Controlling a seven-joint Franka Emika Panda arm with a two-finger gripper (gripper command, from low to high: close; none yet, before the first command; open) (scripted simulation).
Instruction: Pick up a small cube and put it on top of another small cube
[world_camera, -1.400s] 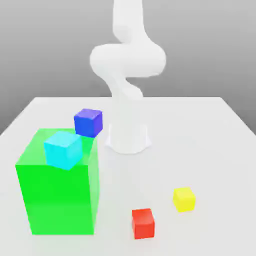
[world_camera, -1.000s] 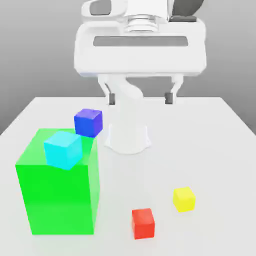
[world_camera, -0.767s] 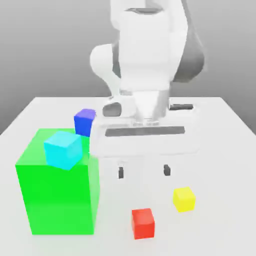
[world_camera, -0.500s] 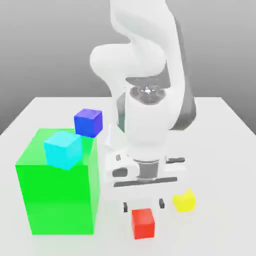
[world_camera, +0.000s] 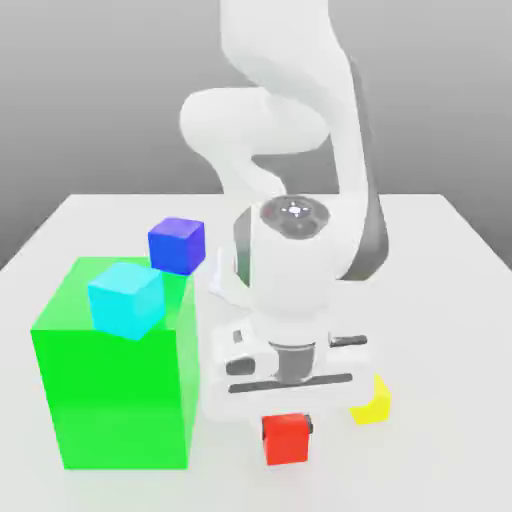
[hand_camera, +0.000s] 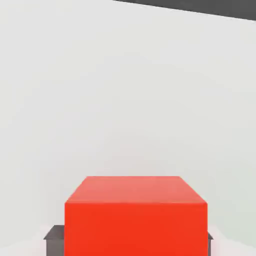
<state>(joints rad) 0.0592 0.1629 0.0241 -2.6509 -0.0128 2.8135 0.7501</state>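
The claw (world_camera: 287, 424) is down at the desk (world_camera: 440, 300), pointing straight down, with its fingers closed on the red cube (world_camera: 285, 438). In the exterior view a dark fingertip (world_camera: 310, 425) shows pressed against one side of the cube; in the hand view the cube (hand_camera: 136, 215) sits between two dark pads (hand_camera: 54, 239), touching both. The cube appears to be slightly off the desk, barely lifted, so by my reading the grasp is just made and the lift is the step in hand.

The vertical approach makes sense: the cube is small and low, and coming from above lets the fingers bracket two opposite flat faces squarely, which should keep it level for stacking.

The yellow cube (world_camera: 373, 402) lies just beside the claw, toward the exterior view's right, partly hidden by the hand. It is about the same size as the red one, so it is the likely base for the stack. Being so near, it calls for only a short carry, but the lift must clear its top first or the held cube may knock it aside.

Farther off, on the claw's other side, stands a big green block (world_camera: 115, 390) with a cyan cube (world_camera: 125, 298) on top. A blue cube (world_camera: 177, 244) lies beyond it, near the arm's base (world_camera: 225, 280). None of them lies between the claw and the yellow cube.
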